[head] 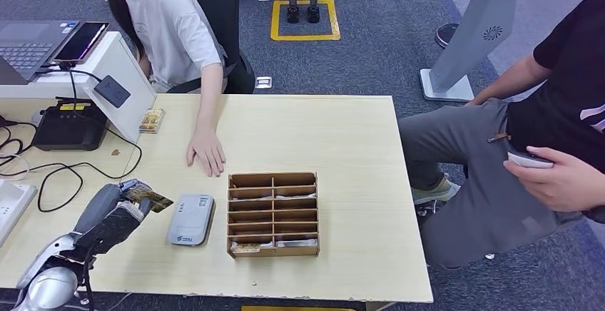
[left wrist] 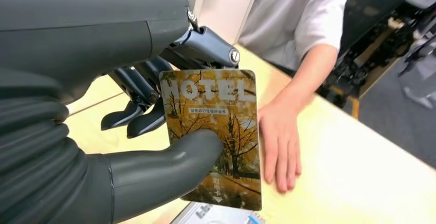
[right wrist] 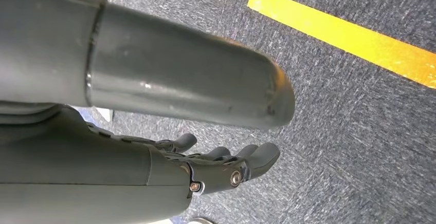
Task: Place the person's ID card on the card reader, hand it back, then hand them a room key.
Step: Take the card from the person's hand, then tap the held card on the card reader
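My left hand (head: 127,200) hovers over the table's left part and pinches a hotel key card (head: 152,197) between thumb and fingers. The left wrist view shows that card (left wrist: 221,116) printed with HOTEL and yellow trees, held upright under my thumb. A grey card reader (head: 191,219) lies flat just right of the hand. The person's hand (head: 206,153) rests palm down on the table beyond the reader. My right hand (right wrist: 226,165) hangs over grey carpet with fingers apart and nothing in it.
A cardboard slotted box (head: 273,213) with key cards stands right of the reader. A black device (head: 69,125), cables and a white stand (head: 114,75) crowd the table's far left. A second person (head: 542,147) sits off the table's right end.
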You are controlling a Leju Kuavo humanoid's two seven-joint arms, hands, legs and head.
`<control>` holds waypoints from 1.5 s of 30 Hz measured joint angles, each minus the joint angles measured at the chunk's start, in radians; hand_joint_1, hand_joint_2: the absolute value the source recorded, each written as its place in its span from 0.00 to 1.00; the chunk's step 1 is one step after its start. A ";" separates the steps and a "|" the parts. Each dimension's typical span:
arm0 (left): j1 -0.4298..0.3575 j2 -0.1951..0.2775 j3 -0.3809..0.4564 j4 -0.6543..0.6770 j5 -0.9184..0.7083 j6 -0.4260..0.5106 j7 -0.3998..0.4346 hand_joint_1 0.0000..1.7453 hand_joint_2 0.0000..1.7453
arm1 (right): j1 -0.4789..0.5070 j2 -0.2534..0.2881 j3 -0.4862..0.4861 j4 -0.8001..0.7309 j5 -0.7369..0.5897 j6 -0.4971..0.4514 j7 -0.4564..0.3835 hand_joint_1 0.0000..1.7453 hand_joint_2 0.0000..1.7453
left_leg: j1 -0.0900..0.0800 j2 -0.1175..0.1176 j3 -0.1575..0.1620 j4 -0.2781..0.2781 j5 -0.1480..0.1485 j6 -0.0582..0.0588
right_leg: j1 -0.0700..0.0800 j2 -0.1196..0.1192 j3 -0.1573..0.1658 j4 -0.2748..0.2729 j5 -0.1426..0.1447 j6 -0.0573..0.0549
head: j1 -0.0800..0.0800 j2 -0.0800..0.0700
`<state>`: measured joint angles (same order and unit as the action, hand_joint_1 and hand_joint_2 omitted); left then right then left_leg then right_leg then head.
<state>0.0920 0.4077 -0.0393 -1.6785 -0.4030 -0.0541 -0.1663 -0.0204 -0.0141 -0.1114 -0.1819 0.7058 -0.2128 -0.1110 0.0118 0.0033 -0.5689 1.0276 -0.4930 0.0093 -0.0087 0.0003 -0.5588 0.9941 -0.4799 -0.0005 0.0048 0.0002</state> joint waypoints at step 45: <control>-0.077 -0.219 -0.052 0.228 -0.245 0.172 0.153 1.00 1.00 | -0.002 0.004 -0.019 0.000 0.045 0.009 0.019 0.00 0.00 | 0.000 0.000 0.000 0.000 0.000 0.000 | 0.000 0.000 -0.001 0.000 0.000 0.000 | 0.000 0.000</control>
<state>0.0148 0.1883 -0.0916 -1.4508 -0.6477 0.1175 -0.0133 -0.0228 -0.0102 -0.1303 -0.1814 0.7506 -0.2039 -0.0920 0.0115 0.0033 -0.5690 1.0276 -0.4930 0.0093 -0.0089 0.0004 -0.5594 0.9940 -0.4799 -0.0005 0.0050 0.0001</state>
